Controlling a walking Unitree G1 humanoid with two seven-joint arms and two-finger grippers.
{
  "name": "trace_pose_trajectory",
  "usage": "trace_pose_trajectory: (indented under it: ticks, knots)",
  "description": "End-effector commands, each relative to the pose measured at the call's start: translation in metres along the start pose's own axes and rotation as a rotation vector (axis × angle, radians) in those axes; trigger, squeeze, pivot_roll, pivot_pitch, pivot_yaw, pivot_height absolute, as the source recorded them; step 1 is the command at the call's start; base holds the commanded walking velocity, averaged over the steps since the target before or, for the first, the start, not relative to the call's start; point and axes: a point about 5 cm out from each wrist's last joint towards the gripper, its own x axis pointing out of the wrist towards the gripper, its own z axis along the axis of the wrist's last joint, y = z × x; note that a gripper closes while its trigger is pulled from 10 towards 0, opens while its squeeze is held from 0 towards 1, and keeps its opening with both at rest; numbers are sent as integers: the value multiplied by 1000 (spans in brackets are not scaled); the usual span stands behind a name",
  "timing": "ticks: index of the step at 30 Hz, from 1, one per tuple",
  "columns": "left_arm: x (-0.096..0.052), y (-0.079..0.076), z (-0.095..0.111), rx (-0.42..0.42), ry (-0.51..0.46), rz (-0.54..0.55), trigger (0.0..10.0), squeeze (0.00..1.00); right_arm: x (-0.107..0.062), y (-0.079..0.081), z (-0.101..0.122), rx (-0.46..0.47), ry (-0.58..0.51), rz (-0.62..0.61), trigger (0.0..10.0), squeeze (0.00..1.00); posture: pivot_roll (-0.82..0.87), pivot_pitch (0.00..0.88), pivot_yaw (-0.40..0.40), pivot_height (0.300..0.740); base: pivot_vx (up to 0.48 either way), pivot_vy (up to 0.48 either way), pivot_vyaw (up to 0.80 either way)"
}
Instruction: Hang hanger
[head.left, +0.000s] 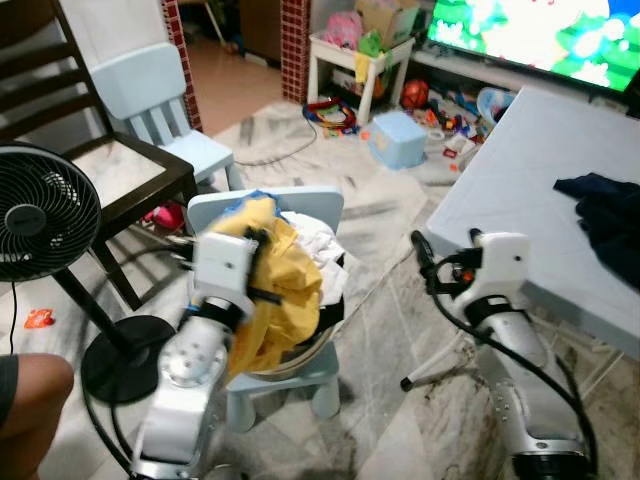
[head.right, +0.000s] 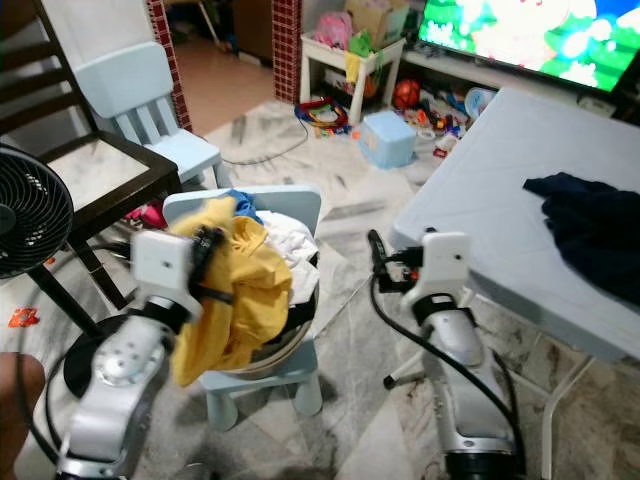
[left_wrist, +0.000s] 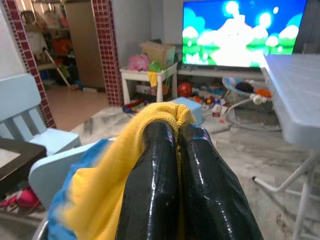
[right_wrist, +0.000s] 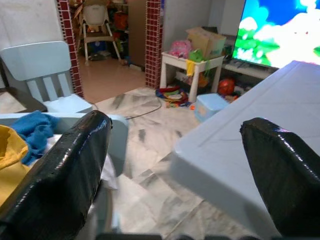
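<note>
Left hand (left_wrist: 177, 135): fingers pressed together, clamped on a yellow garment (head.left: 275, 290), lifted above the laundry basin (head.left: 300, 355) on a small pale blue chair (head.left: 300, 380). White and blue clothes lie in the basin. Right hand (head.left: 425, 255): fingers spread wide, holding nothing, beside the white table (head.left: 520, 190). A dark garment (head.left: 605, 215) lies on that table. Hanger: cannot be made out

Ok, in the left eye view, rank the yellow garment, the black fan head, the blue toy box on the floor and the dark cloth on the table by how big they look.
1. Yellow garment, pinched by the left hand
2. Black fan head, though cut off by the picture's edge
3. Dark cloth, also cut off
4. Blue toy box, smallest, but farthest away, so its true size is unsure.
</note>
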Motion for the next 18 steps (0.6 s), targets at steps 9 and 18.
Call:
trace_pose_trajectory:
  ticks: [9,18]
  knots:
    - [-1,5,4,0,-19,42,10000,0,0,9,-2,3,8,29,10000,0,66,104,-77,740,0,0,0]
    - [-6,-10,3,-86,-22,54,10000,0,0,1,3,-19,11,33,10000,0,51,102,-113,740,0,0,0]
